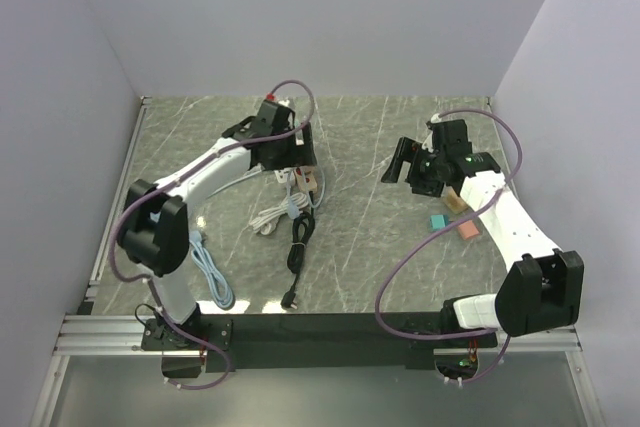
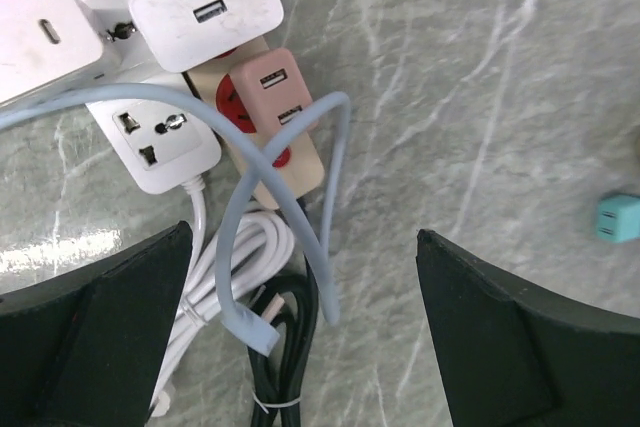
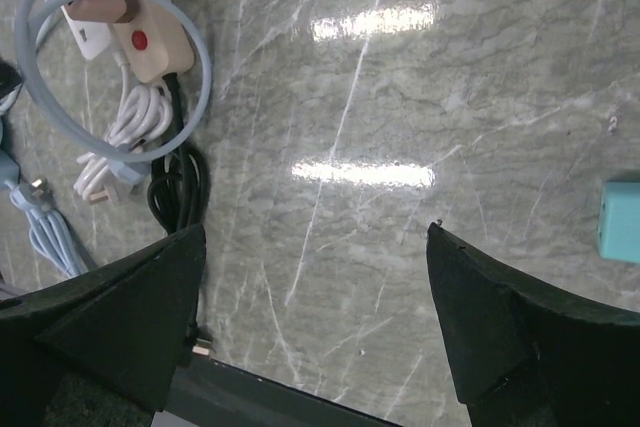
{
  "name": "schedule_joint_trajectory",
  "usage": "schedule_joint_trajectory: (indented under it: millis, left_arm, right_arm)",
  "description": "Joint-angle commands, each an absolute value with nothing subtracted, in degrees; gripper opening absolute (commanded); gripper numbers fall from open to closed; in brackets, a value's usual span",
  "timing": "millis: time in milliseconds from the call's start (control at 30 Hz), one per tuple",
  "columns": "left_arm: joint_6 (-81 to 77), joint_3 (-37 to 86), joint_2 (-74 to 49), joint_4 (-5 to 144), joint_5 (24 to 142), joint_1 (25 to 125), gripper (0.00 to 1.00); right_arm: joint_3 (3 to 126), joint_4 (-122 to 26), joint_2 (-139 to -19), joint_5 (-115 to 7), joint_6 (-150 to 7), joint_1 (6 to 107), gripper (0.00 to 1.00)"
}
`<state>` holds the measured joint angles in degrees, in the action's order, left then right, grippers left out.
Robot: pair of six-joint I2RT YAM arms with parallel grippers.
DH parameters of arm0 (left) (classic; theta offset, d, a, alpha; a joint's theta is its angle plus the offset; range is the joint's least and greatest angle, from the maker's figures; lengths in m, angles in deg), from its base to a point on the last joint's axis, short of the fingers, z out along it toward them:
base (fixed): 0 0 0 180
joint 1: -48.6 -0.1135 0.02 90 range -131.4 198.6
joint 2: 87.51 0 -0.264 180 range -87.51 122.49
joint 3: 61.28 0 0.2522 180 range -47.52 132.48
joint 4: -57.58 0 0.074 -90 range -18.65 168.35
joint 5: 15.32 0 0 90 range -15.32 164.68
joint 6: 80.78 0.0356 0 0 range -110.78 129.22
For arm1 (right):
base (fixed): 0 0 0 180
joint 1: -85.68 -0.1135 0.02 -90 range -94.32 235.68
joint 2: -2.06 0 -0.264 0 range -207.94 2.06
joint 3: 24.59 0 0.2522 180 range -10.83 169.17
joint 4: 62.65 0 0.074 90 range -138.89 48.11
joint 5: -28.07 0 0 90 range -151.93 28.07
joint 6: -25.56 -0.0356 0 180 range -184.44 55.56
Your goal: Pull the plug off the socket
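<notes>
Left of centre you've got two strips side by side: left power strip (image 2: 165, 142), right power strip (image 2: 292, 165) just beside it. Adapter (image 2: 268, 87) sits plugged on the right one, charger (image 2: 205, 9) just beyond it, far side. Looped cable (image 2: 335, 197) drapes across the right strip. Coiled cord (image 2: 235, 267) lies just near of both. Long cord (image 1: 298, 245) runs toward the near edge. Cable bundle (image 1: 212, 275) is near left. Left block (image 1: 437, 221) sits beside right block (image 1: 467, 230), well right.

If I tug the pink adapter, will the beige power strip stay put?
Probably not: the beige power strip lies loose with nothing pinning it, so it may lift. The pink adapter looks rigid, easy to pinch. The floppy light-blue cable across it could snag.
</notes>
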<state>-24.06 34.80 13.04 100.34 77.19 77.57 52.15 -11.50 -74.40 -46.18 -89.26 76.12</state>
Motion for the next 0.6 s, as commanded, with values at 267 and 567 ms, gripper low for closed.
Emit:
schedule_joint_trajectory:
  millis: [267,567]
  left_arm:
    - [-21.19,35.46,19.89,105.19,68.71,79.45,0.65]
    - [-24.18,31.67,3.21,108.52,67.03,72.96,0.01]
  right_arm:
    - [49.29,-11.62,-71.50,-46.37,-89.22,76.01,0.97]
    - [50.78,-10.48,-71.77,-46.90,-88.52,76.01,0.96]
